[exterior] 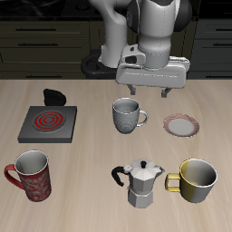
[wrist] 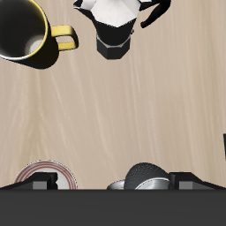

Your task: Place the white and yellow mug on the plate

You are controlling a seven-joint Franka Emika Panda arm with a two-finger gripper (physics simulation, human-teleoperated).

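Here the gripper [exterior: 149,90] hangs above the table in the upper middle of the exterior view, its two fingers spread apart with nothing between them, so the jaws are open and empty. It sits well back from the white and yellow mug [exterior: 198,179], which stands upright at the lower right of that view, near the table's front edge, its loop handle pointing toward the moka pot [exterior: 139,182] just beside it. In the wrist view the same mug [wrist: 24,35] shows its mostly dark inside and yellow handle, with the moka pot [wrist: 116,26] close by.

The plate [exterior: 182,125] lies flat in the right middle of the exterior view, bare, between the mug and the arm; nothing rests on it, so the task looks not yet begun. The wrist view catches the plate's [wrist: 46,172] pinkish rim, and beside it the grey-white patterned mug [wrist: 142,177], which in the exterior view [exterior: 127,115] stands almost under the gripper.

Judging by this layout, the arm must travel toward the front edge and descend over the mug's rim; the moka pot so near the handle side leaves little room, so gripping the wall away from the pot seems safer. The red patterned mug [exterior: 32,174] and the burner [exterior: 48,122] lie out of the way.
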